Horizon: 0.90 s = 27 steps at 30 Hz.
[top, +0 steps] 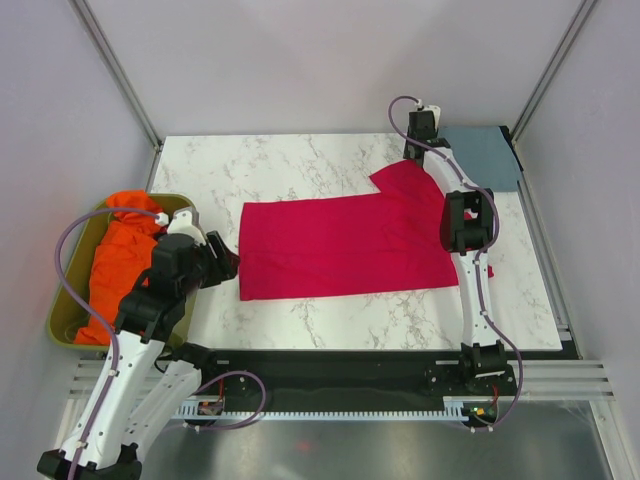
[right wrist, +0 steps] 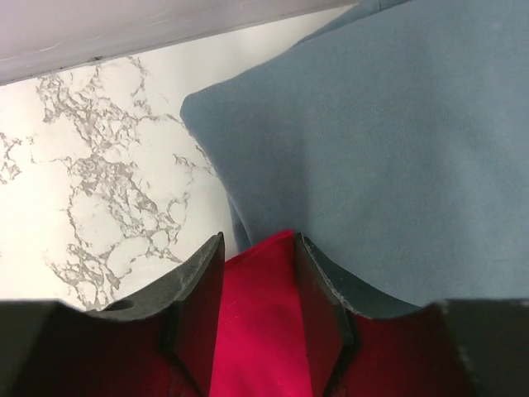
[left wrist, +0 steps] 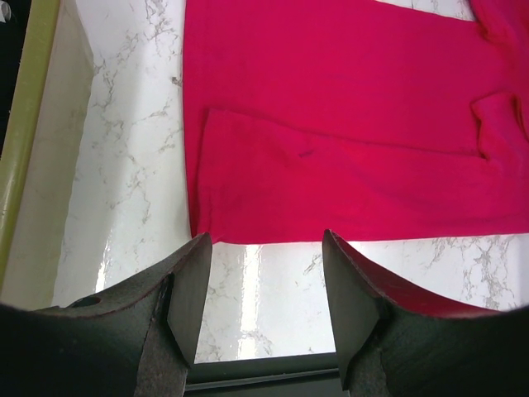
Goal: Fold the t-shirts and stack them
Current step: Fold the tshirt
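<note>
A crimson-red t-shirt [top: 340, 245] lies flat across the middle of the marble table, one sleeve pointing toward the far right. Folded into a rectangle, the slate blue-grey t-shirt [top: 485, 155] rests at the far right corner. My right gripper [top: 416, 157] is down at the red sleeve's tip beside the blue-grey one [right wrist: 380, 149]. Its jaws stand partly apart with red cloth [right wrist: 256, 331] lying between them [right wrist: 258, 241]. My left gripper [top: 230, 266] hovers open just off the red shirt's near left corner [left wrist: 207, 223], with only bare table between its fingers [left wrist: 264, 248].
An olive-green bin [top: 60, 310] stands at the table's left edge with orange cloth [top: 120, 260] heaped in it; its rim [left wrist: 25, 99] shows in the left wrist view. A metal frame and white walls enclose the table. The table's front edge lies just below the left jaws.
</note>
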{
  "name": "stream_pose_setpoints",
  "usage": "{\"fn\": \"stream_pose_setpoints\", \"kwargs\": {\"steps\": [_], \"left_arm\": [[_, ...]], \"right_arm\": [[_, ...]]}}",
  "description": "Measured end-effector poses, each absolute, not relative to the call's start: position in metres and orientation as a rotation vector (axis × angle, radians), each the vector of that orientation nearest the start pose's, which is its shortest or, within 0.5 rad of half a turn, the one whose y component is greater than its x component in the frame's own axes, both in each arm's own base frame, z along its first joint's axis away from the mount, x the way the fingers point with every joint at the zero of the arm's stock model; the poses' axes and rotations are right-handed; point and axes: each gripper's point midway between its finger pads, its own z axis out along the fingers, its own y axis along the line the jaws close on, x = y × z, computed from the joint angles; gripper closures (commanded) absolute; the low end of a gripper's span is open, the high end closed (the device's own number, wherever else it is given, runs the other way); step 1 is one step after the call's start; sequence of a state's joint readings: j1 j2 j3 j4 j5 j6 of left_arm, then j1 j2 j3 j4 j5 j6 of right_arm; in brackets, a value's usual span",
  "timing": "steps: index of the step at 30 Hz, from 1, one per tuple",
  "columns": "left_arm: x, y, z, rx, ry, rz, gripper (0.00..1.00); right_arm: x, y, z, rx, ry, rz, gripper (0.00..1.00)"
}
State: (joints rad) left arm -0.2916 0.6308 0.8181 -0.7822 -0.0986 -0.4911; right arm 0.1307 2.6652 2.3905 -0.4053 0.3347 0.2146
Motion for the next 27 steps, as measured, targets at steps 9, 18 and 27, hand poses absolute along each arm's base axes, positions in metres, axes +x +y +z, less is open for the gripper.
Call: {"fn": "stream_pose_setpoints", "kwargs": {"steps": [9, 18, 27], "left_arm": [[0.214, -0.065, 0.204, -0.278, 2.161, -0.34, 0.37], [0.215, -0.064, 0.204, -0.281, 2.157, -0.34, 0.37], [0.215, -0.063, 0.205, -0.288, 2.154, -0.336, 0.37]], "right_arm": [[0.668, 0.042, 0.036, 0.257, 2.196, -0.2, 0.68], [0.657, 0.062, 0.038, 0.218, 2.217, -0.189, 0.73], [0.65, 0.086, 0.034, 0.172, 2.234, -0.172, 1.0]]}}
